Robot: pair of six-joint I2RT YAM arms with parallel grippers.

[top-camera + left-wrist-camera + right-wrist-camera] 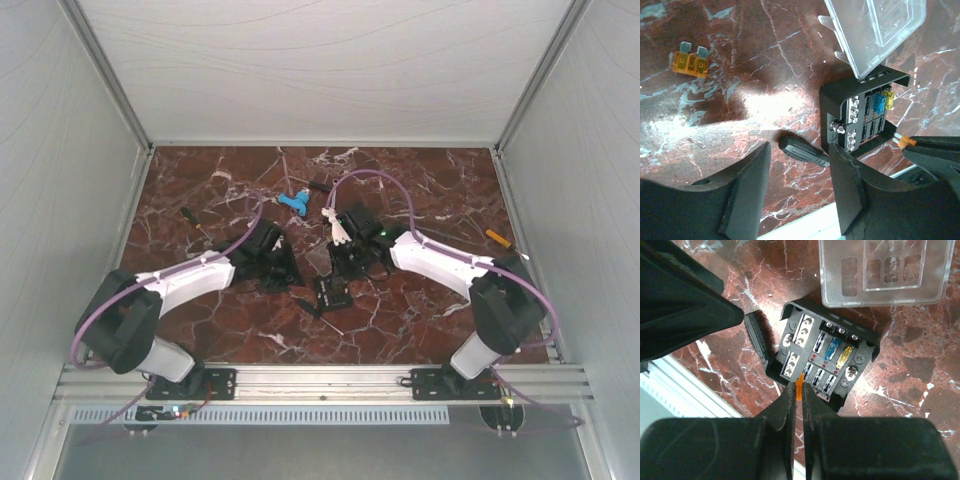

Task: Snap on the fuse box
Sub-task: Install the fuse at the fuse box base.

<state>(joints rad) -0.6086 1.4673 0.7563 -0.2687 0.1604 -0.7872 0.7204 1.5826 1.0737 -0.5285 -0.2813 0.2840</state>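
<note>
Right hand point(801, 400): pinched almost closed on a thin orange fuse point(800, 385), which stands upright between the fingertips at the 6 o'clock edge of the fuse box point(822, 357).
Left hand point(800, 165): its broad, matte black fingers stand apart and grip nothing. It hangs low over the surface point(900, 365), at 9 o'clock of the box in the top view.
Fuse box: it lies uncovered on the surface between the two hands. It is square black plastic with raised walls and rows of slots with bright metal clips and screw heads.
Seated fuses: a blue fuse point(832, 346) and a yellow fuse point(844, 356) sit side by side in the box.
Clear lid point(885, 275): a transparent, round-cornered square with moulded ribs. It is off the box, just beside its 1 o'clock corner in the right wrist view.
Black handle point(802, 150): slim, ribbed and tapering, possibly a tool grip. It lies on the surface between the left fingers, near the box wall.
Loose fuse point(690, 62): translucent amber with two metal blades. It lies flat at 10 o'clock in the left wrist view, well apart from the box.
Surface: glossy dark red marble pattern with white veins and a patch of glare.
Hidden: the held fuse's upper part is buried between the fingers. The lid is cut off by the frame's top edge. From above, the box's slots are too small to read.
</note>
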